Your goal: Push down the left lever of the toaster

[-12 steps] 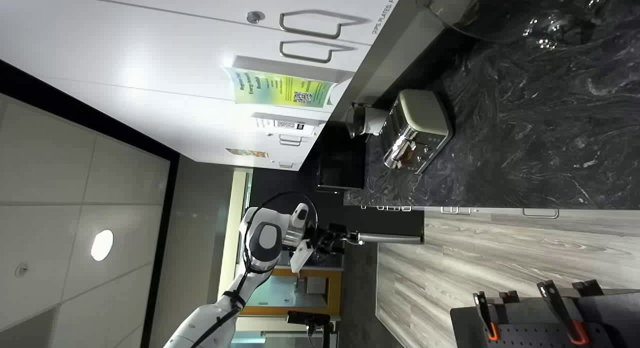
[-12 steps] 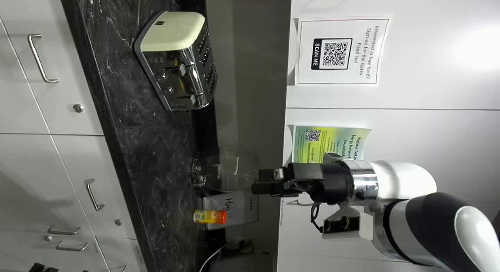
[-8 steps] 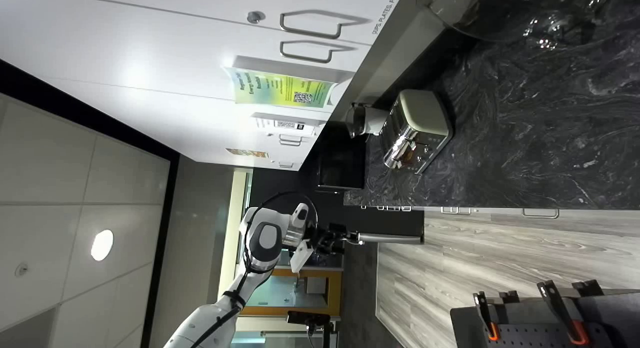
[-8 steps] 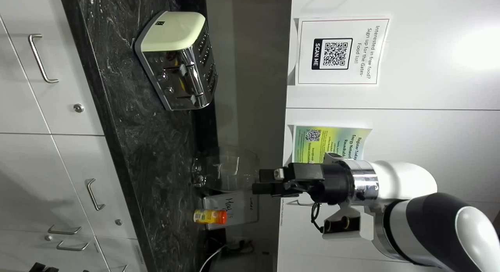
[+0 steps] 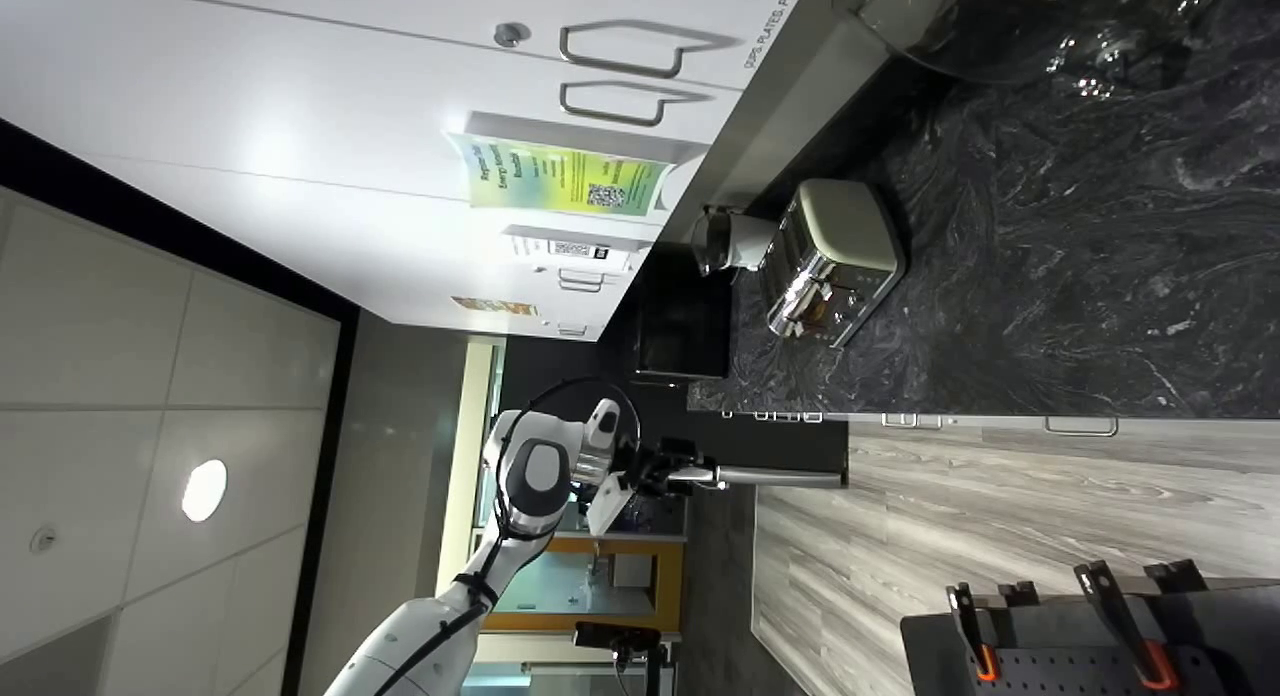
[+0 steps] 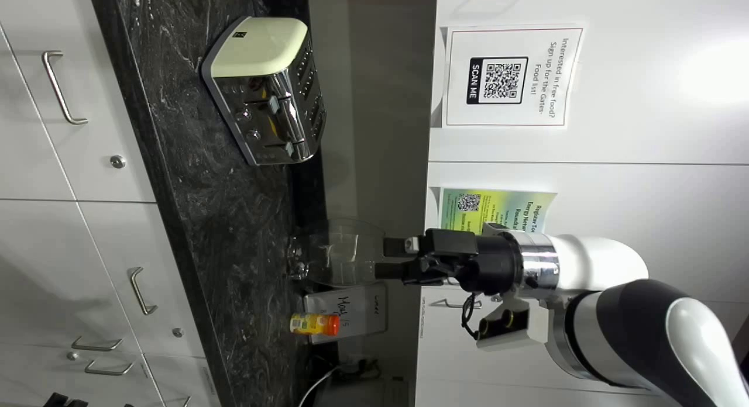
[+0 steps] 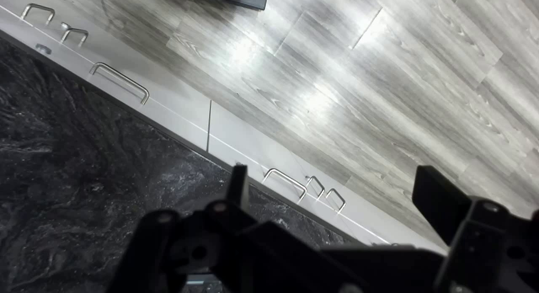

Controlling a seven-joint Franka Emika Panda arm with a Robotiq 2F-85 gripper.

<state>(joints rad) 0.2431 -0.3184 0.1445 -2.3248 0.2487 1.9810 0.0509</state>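
Well apart from the toaster [image 6: 266, 91], a bottle [image 6: 314, 324] shows in an exterior view alone (hand [image 7: 332, 171] spread wide).

In both exterior views the Panda arm [image 6: 603, 266] is smooth white, with a charcoal joint cover [image 6: 635, 331] bearing a pale oval cap [image 6: 705, 334]. A polished silver collar [image 6: 539, 264] meets the black Robotiq gripper [image 6: 386, 259], whose fingers [image 7: 440, 200] are flat and blocky, with dull round pivot screws [image 7: 492, 206] at the joints. A white housing [image 6: 537, 322] has a black face [image 6: 496, 330] with what look like two yellowish-rimmed lenses [image 6: 508, 319]. A thin black cord [image 6: 466, 313] loops beside the housing. A long black cable [image 5: 447, 634] runs along the arm, which wears a black strap [image 5: 474, 583].
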